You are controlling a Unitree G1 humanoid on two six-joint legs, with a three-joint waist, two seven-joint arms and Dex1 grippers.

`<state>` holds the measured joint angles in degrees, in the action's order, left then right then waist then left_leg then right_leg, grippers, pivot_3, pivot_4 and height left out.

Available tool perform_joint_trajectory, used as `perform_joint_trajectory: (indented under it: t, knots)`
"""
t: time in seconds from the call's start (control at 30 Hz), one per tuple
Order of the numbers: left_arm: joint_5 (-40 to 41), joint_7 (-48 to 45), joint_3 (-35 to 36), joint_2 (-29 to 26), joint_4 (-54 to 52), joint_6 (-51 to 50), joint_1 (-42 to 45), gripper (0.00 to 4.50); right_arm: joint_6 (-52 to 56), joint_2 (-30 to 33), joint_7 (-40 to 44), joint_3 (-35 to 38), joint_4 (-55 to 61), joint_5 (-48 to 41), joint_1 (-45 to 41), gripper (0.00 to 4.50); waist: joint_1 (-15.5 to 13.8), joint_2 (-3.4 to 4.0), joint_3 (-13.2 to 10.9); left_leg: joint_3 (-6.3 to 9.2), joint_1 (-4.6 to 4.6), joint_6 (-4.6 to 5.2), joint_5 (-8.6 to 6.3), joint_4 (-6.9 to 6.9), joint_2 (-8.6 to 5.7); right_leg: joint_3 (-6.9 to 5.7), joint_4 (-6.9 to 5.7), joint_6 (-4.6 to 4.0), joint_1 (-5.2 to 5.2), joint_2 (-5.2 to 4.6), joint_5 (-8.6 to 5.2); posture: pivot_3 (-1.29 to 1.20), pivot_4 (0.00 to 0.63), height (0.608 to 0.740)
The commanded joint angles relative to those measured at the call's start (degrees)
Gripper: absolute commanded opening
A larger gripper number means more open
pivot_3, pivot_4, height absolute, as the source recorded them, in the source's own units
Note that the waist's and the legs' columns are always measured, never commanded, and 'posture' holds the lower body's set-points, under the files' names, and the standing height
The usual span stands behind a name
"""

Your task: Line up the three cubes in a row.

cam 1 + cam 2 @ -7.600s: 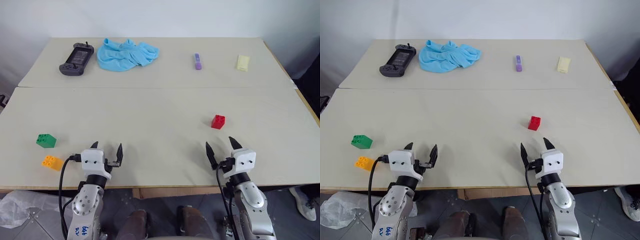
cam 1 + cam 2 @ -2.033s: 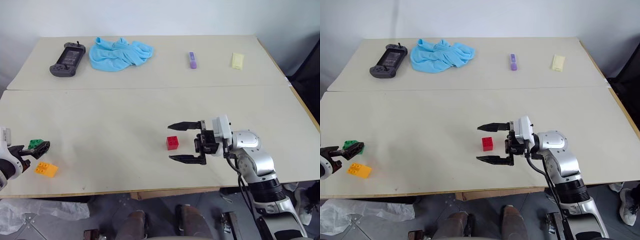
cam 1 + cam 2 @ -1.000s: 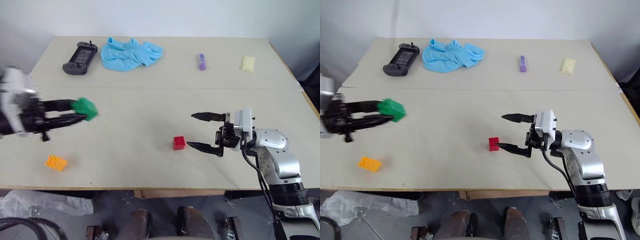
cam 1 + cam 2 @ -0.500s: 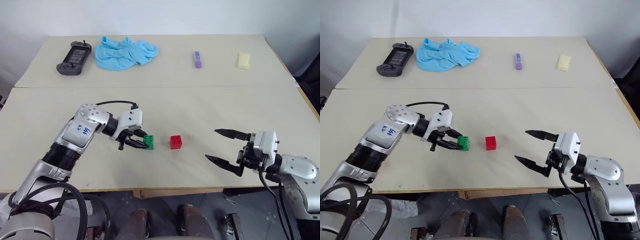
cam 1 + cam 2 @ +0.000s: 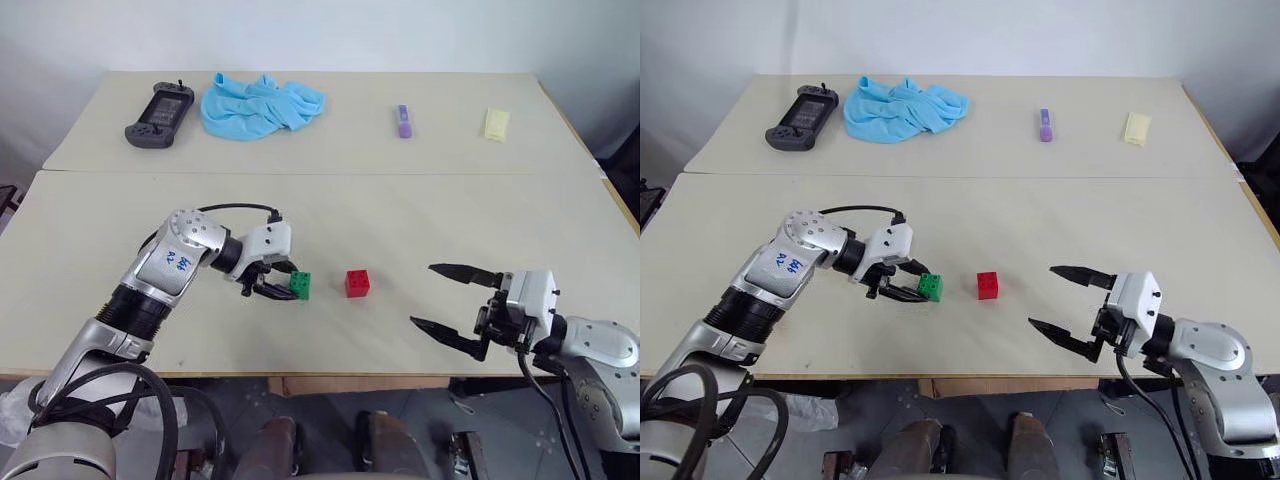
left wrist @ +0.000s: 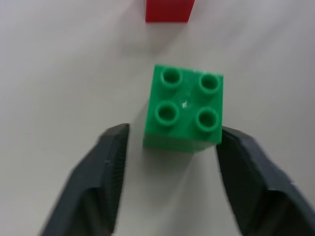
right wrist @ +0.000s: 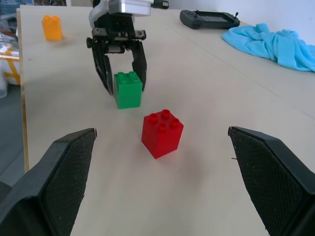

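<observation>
Three cubes are in sight: one green cube (image 6: 184, 110), one red cube (image 7: 162, 133) and one orange cube (image 7: 52, 27). The left gripper (image 5: 908, 283) has its fingers parted around the green cube, a gap showing on one side, so it grips nothing. The red cube sits just beyond its tips. The right gripper (image 5: 447, 307) is spread wide and empty, the red cube well ahead of it. The orange cube stands off to the left of the left gripper.

The green cube (image 5: 300, 286) is set on the table (image 5: 400, 220), flanked by the fingers of the left gripper (image 5: 281, 283); the red cube (image 5: 358, 283) is seen just beside it (apart). The right gripper (image 5: 445, 299) is held spread wide.
</observation>
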<state>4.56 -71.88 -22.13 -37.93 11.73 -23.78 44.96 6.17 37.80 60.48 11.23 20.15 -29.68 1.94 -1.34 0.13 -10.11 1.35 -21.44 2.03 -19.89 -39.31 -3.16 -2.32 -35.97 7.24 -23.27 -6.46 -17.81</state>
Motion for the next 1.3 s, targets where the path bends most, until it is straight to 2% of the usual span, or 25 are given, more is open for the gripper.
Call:
perform_joint_trajectory:
  t: [0.03, 0.07, 0.1, 0.23, 0.3, 0.37, 0.47, 0.57, 0.67, 0.73, 0.87, 0.97, 1.13, 1.3]
  knots:
    - [1.84, 0.91, 4.8, -0.25, -1.87, -0.32, 1.67, 4.07, -1.28, -0.64, 0.17, -0.84, -0.05, -0.45, -1.36, 4.5, 0.0, 0.0, 0.0, 0.0, 0.0, 0.0, 0.0, 0.0, -0.01, -0.01, 0.0, 0.0, 0.0, 0.0, 0.0, 0.0, 0.15, 0.74]
    - [2.03, 1.01, 5.62, -0.28, -1.8, 0.59, 1.71, 4.41, -1.31, -0.8, 0.3, -1.2, -0.31, -0.46, -1.78, 4.5, -0.02, 0.0, 0.0, 0.0, 0.0, 0.0, 0.0, 0.0, -0.01, -0.02, 0.0, 0.0, 0.0, 0.0, 0.0, 0.0, 0.15, 0.74]
    - [4.14, -0.31, 7.51, -0.76, -2.77, 0.06, 1.42, 4.48, -1.46, -1.01, 0.54, -1.85, -0.68, -0.43, -2.51, 4.5, -0.03, 0.0, 0.0, 0.01, 0.0, 0.0, 0.0, 0.0, -0.01, -0.04, 0.0, 0.0, 0.0, -0.01, 0.0, 0.0, 0.15, 0.74]
    - [10.69, -4.04, 14.84, -3.58, -5.97, 0.27, -0.71, 4.48, -1.49, -1.56, 1.47, -3.84, -1.96, -0.8, -5.23, 4.5, 0.05, -0.01, 0.0, 0.01, 0.0, 0.0, 0.0, 0.0, -0.01, -0.09, 0.01, 0.0, -0.01, -0.04, 0.0, 0.0, 0.15, 0.74]
    - [15.57, -5.72, 24.33, -7.26, -8.33, 4.4, -6.2, 4.48, 1.05, -1.51, 3.38, -6.12, -2.64, -2.62, -8.17, 4.5, 1.2, 0.0, 0.0, 0.02, 0.0, 0.0, 0.0, 0.01, 0.01, -0.09, 0.02, 0.0, -0.03, -0.05, 0.0, 0.0, 0.15, 0.74]
    - [17.56, -2.97, 31.48, -8.28, -8.88, 8.19, -10.55, 4.48, 1.66, -2.07, 4.53, -7.71, -3.42, -3.11, -10.46, 4.5, 1.81, 0.0, 0.0, -0.05, 0.02, -0.05, 0.02, 0.1, 0.09, 0.01, 0.01, -0.02, -0.1, -0.03, -0.01, 0.0, 0.15, 0.74]
    - [18.92, 4.72, 46.68, -7.75, -12.01, 10.7, -24.5, 4.48, -1.14, -5.67, 6.54, -10.81, -5.3, -2.77, -15.91, 4.5, 2.46, 0.0, 0.0, -0.05, 0.11, -0.13, 0.03, 0.19, 0.19, -0.01, 0.04, -0.07, -0.08, -0.01, -0.03, 0.0, 0.15, 0.74]
    - [18.97, 10.16, 57.85, -6.34, -15.7, 11.17, -37.64, 4.48, -0.77, -8.29, 6.54, -12.7, -6.97, -2.4, -19.65, 4.5, 2.8, -0.02, -0.01, 0.0, 0.13, -0.16, 0.02, 0.21, 0.22, 0.08, 0.0, -0.12, -0.06, -0.06, -0.06, 0.0, 0.15, 0.74]
    - [20.4, 15.87, 70.23, -1.58, -19.37, 11.77, -50.66, 4.48, -1.21, -9.73, 7.8, -15.21, -8.85, -1.18, -21.99, 4.5, 2.7, -0.14, 0.02, 0.05, 0.11, -0.12, -0.01, 0.19, 0.21, 0.09, 0.04, -0.15, -0.01, -0.1, -0.04, 0.0, 0.15, 0.74]
    - [22.5, 19.2, 76.09, 1.71, -20.57, 11.55, -56.2, 4.48, -1.27, -10.15, 8.21, -16.37, -9.86, -0.55, -22.86, 4.5, 2.09, -0.21, 0.03, 0.11, 0.12, -0.1, -0.05, 0.18, 0.2, 0.06, 0.1, -0.18, 0.06, -0.12, -0.03, 0.0, 0.15, 0.74]
    - [26.97, 25.08, 83.71, 6.94, -24.07, 10.74, -63.25, 4.48, -1.67, -10.75, 9.53, -17.59, -11.13, -0.38, -23.94, 4.5, 0.93, -0.25, 0.04, 0.3, 0.28, -0.11, -0.08, 0.14, 0.2, -0.07, 0.49, -0.25, 0.44, -0.16, 0.02, 0.0, 0.15, 0.74]
    - [30.0, 25.62, 88.45, 12.18, -24.76, 9.95, -72.6, 4.48, -1.17, -10.95, 11.8, -19.11, -11.06, -0.72, -24.9, 4.5, 1.23, -0.25, 0.04, 0.4, 0.38, -0.11, -0.12, 0.14, 0.21, -0.15, 0.66, -0.29, 0.63, -0.18, 0.04, 0.0, 0.15, 0.74]
    - [31.75, 19.94, 87.45, 17.08, -19.44, 12.64, -84.47, 4.48, -3.78, -11.59, 14.01, -20.75, -11.66, 1.1, -26.45, 4.5, 1.67, -0.25, 0.04, 0.38, 0.38, -0.15, -0.26, 0.24, 0.32, -0.25, 0.89, -0.38, 0.64, -0.1, -0.01, 0.0, 0.15, 0.74]
    - [31.04, 20.04, 83.86, 17.52, -19.49, 15.53, -85.3, 4.48, -4.1, -12.44, 13.52, -20.45, -12.76, 1.45, -27.12, 4.5, 0.63, -0.28, 0.06, 0.61, 0.39, -0.19, -0.31, 0.23, 0.35, -0.43, 0.97, -0.43, 0.78, -0.13, -0.04, 0.0, 0.15, 0.74]
